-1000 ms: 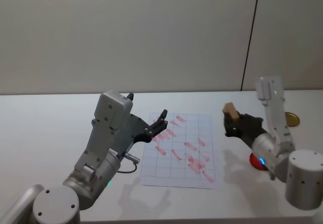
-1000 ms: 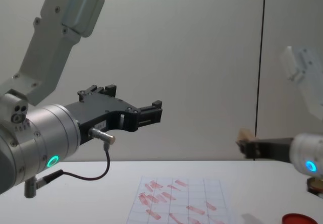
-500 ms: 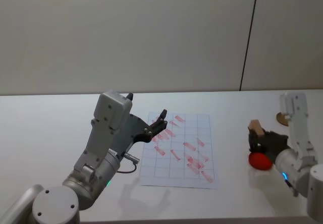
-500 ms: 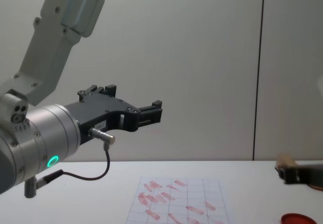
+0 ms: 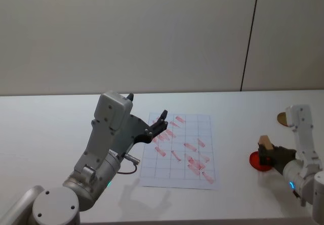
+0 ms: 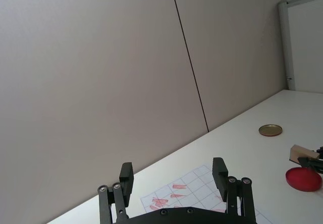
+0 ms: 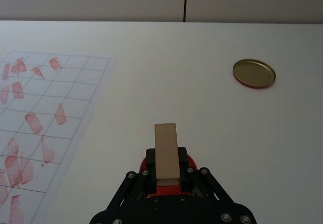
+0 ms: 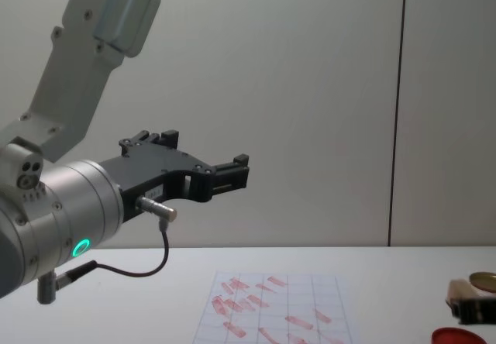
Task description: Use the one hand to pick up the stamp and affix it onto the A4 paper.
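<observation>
**Stamp held over the ink pad, paper off to the left**

We see the right gripper [image 5: 271, 156] low at the right side of the surface [image 5: 50, 128], its fingers clamped on the stamp [image 5: 265, 146]. From the right wrist view the stamp [image 7: 166, 151] is a tan wooden block whose long axis runs straight out from between the fingers. It sits directly over the red pad [image 7: 166, 166]; we cannot tell whether its face is touching the pad or just above it.

The relation that matters next is sideways: the A4 paper [image 5: 182, 151] lies well apart from the stamp, toward the robot's left, with bare surface between. Its grid already carries many red marks. The gold disc [image 5: 282, 117] lies beyond the pad, away from that route.

The left gripper [image 5: 158, 126] hangs raised above the paper's near-left part, fingers spread wide and holding nothing. We judge the right arm alone must carry the stamp leftward and press it down on a free cell.
</observation>
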